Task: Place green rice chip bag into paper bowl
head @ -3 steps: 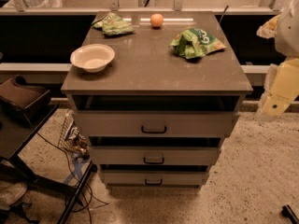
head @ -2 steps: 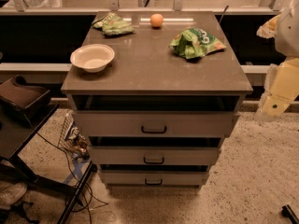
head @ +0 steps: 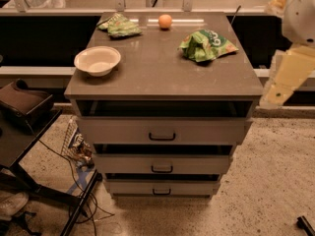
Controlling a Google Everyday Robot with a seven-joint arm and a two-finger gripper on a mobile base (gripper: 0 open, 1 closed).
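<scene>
From where I stand the bright green glossy snack bag (head: 206,44) lies crumpled on the back-right part of the grey-brown drawer cabinet (head: 162,80), on its top. The round cream-white paper bowl (head: 97,60) sits well apart from it, near the front-left edge, w/ nothing in it. The cream-coloured gripper (head: 285,80) hangs off the right side of the cabinet, beside the top and above its level, touching nothing. It's spread open, and it isn't grasping the bag.

So the step in hand, I'd say, is the reach and pick, only just begun. To do it well:

- Keep the arm clear of the cabinet's right edge first, then come in over the bag from above, not sideways. A side push would likely skate that slick foil across the top.
- Pinch a raised crumple near the bag's middle so it hangs balanced. A corner grip would prob. let it swing.
- Don't confuse it w/ the smaller pale green mottled bag (head: 119,25) at the back-left. Carry clear of the small orange round thing (head: 165,21) at the back too.
- The bag looks approx. as wide as the bowl, and the bowl looks light. Let go low and centred, or the rim may tip.
</scene>
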